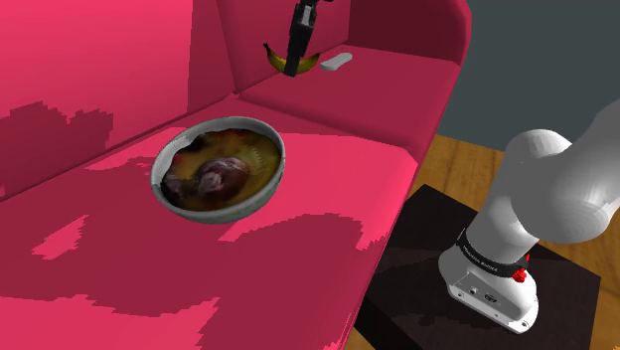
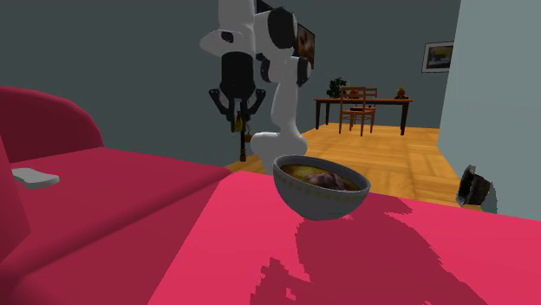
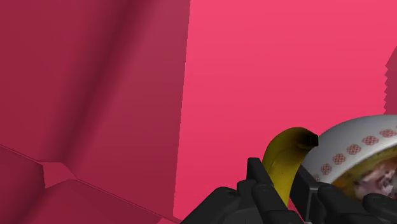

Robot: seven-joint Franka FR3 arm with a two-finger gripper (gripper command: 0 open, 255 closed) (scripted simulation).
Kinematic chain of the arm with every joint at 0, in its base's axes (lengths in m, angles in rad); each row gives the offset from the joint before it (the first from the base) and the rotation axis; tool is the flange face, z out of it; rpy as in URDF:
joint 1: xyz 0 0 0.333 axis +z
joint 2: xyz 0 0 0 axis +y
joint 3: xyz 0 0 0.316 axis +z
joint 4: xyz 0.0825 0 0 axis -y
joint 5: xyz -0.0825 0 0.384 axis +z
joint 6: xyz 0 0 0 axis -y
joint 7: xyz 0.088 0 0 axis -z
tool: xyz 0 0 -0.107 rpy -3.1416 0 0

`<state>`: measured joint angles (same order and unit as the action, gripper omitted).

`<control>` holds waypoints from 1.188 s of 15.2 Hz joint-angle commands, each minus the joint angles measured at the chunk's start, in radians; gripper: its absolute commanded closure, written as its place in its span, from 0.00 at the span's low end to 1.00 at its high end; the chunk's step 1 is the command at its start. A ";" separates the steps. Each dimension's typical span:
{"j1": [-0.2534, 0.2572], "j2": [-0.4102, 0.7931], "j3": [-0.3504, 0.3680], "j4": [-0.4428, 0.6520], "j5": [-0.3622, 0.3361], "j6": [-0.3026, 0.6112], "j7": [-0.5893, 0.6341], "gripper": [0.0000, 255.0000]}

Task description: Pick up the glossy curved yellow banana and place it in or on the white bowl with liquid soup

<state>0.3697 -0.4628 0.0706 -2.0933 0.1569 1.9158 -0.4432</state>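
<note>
**Banana clasped in the gripper above a red sofa, soup bowl lying apart from it**

The black gripper [image 3: 280, 183] is narrowed around a yellow banana [image 3: 286, 153], with one finger pressed to each side of the fruit. The banana's curved body rises out from between the fingers and ends in a dark tip. In the shoulder view the gripper [image 1: 296, 50] points down and the banana [image 1: 290, 66] hangs under it as a small yellow arc. In the second exterior view the banana is off the cushion, in the air beneath the gripper [image 2: 236, 114].

Below the gripper is the seat of a bright red sofa [image 1: 328, 169], with the backrest and an armrest close behind it. Just beside the gripper, on the seat, lies a small pale flat object [image 1: 336, 62].

Further from the gripper, well apart from the banana, a round bowl [image 1: 266, 184] sits upright on the same seat. It is grey-white, and the wrist view shows small red motifs on its outer wall [image 3: 356, 143]. It holds yellow-brown soup with a dark purplish lump in the middle.

Further still, the white arm [image 1: 556, 189] rises from a black box stand [image 1: 417, 268] on a wooden floor [image 2: 407, 165]. Farthest off are a dark dining table [image 2: 364, 101] with chairs [image 2: 345, 111].
</note>
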 commanded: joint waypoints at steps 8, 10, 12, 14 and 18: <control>0.051 0.101 0.175 0.085 -0.010 0.045 0.226 1.00; 0.061 0.136 0.214 0.117 -0.022 0.053 0.279 1.00; 0.070 0.175 0.253 0.154 -0.038 0.059 0.332 1.00; 0.075 0.192 0.270 0.156 -0.046 0.075 0.355 1.00; 0.077 0.187 0.273 0.098 -0.042 0.128 0.352 1.00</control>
<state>0.4460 -0.2747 0.3419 -1.9818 0.1143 2.0309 -0.0917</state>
